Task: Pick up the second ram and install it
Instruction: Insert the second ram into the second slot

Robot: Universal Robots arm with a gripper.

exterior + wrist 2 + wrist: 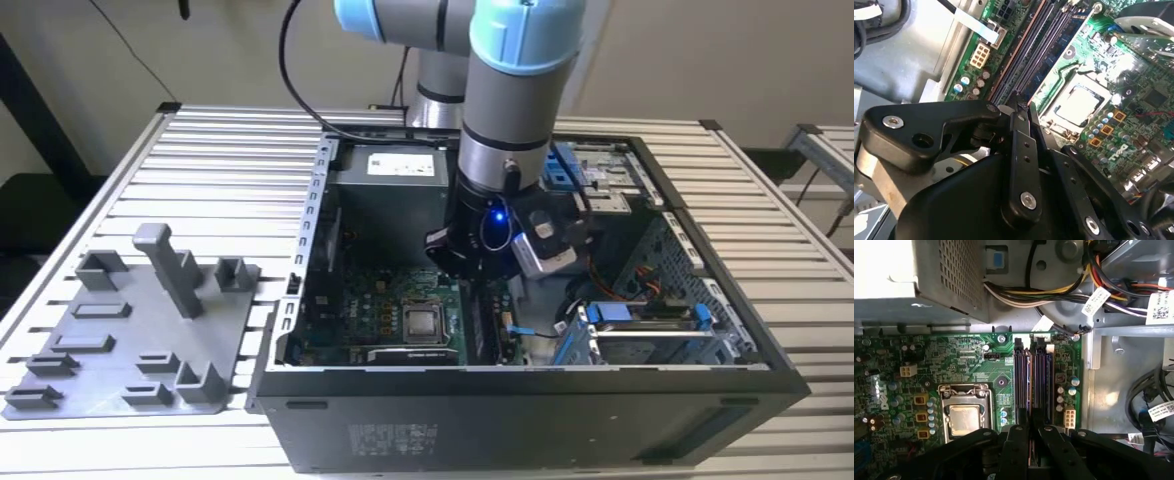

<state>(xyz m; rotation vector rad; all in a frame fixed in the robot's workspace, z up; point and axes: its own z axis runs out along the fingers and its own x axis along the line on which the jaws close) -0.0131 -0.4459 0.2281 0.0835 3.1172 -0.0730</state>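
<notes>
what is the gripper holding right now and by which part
Cannot tell: the gripper sits at one end of the ram slots on the motherboard, and whether it grips anything there is hidden.

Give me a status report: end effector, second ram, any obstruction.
End effector down inside the computer case, fingers close together over the ram slots. Second ram appears seated in its slot on the motherboard. No visible obstruction.

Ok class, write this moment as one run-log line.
arm: reaching into computer case | tool: at the memory slots beside the processor socket | grey tray: outside case, exterior view's left
</notes>
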